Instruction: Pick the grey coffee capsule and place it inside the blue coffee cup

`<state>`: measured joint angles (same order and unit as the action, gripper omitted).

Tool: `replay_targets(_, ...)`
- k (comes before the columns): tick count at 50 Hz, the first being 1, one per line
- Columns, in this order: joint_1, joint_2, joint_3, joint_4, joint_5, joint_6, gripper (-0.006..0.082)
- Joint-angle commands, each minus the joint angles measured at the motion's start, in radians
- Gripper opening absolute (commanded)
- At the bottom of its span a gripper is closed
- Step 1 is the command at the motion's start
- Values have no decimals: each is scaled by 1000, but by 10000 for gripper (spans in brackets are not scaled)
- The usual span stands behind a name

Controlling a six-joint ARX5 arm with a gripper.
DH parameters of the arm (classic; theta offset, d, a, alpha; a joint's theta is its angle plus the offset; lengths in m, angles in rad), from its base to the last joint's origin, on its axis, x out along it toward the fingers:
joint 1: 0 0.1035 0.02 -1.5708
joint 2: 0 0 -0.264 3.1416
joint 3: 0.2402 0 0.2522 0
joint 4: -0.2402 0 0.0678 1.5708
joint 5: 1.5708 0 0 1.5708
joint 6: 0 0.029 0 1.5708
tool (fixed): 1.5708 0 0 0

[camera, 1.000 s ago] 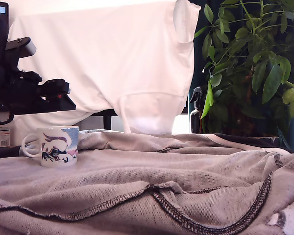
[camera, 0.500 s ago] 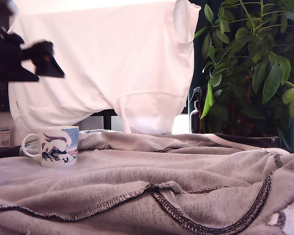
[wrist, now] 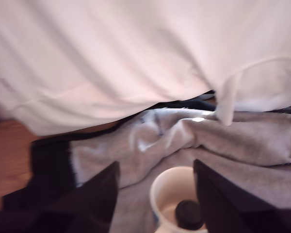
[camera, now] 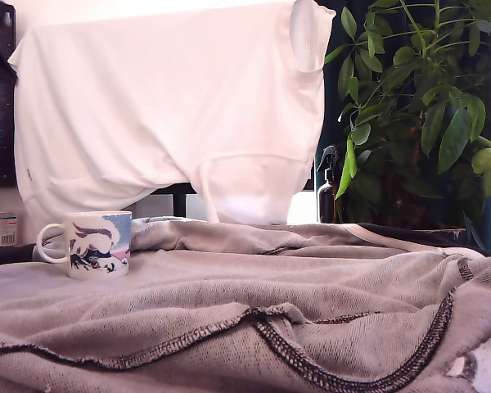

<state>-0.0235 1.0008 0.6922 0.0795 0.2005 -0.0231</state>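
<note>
The jaws stand apart and hold nothing, seen from the wrist above the blue coffee cup (wrist: 177, 201). The grey coffee capsule (wrist: 188, 214), a dark rounded shape, lies on the cup's pale glazed bottom, so the placing looks done. Around the cup spreads a rumpled grey knit blanket (camera: 311, 303) with dark stitched edging, a white sheet (camera: 172, 98) hanging behind.

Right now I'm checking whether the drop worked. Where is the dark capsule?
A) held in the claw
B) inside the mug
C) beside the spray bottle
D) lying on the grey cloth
B: the wrist view shows the capsule at the bottom of the mug, with the claw open and empty above it.
</note>
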Motion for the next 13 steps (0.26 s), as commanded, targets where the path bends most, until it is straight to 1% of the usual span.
replay_targets(1,2,-18,2,-22,1,5,4)
replay_targets(13,2,-55,2,-66,1,5,4)
